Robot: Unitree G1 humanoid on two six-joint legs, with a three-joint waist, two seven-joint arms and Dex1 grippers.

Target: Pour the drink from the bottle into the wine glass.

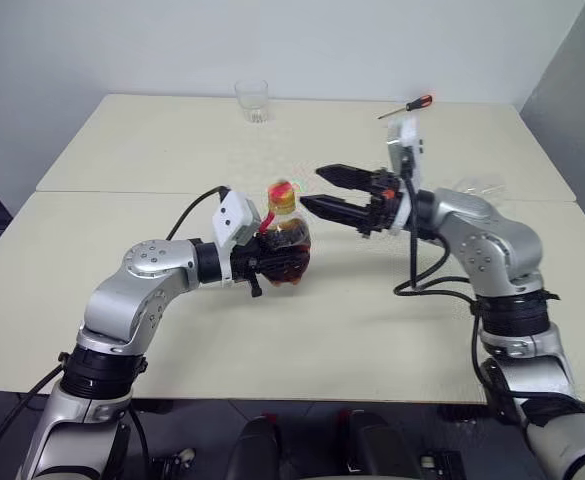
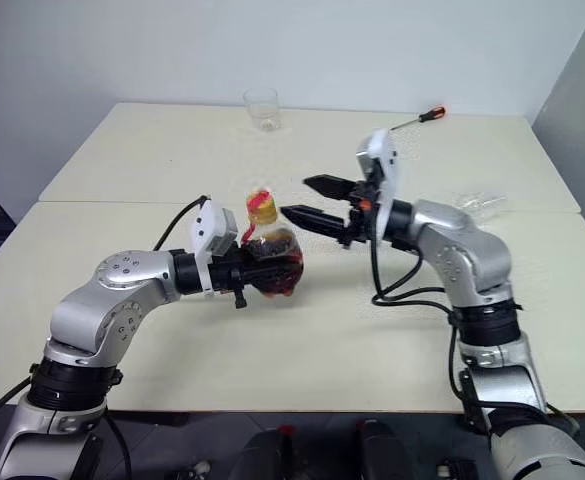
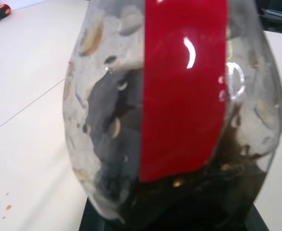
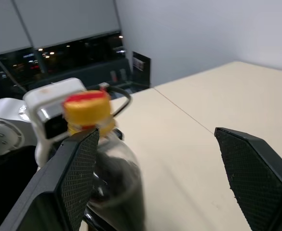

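Left end effector (image 1: 272, 262) clamped tight on bottle (image 1: 285, 240) around bulbous base, upright above bench (image 1: 122, 160). Cap (image 4: 85, 107) on, drink (image 2: 272, 262) dark in lower half. Right end effector (image 1: 309, 190) spread wide, level, just beside cap, one finger close to neck. Probably light, thin-walled and slick; a squeeze would dent it. Best hold: base below red label, cap pinched from both sides. Tumbler (image 1: 253, 100) and screwdriver (image 1: 408, 105) far beyond.

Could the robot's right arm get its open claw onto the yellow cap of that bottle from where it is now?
Probably yes. The right gripper is open and level with the bottle, whose cap stands free above the left gripper that clamps the body lower down. Nothing lies between them.
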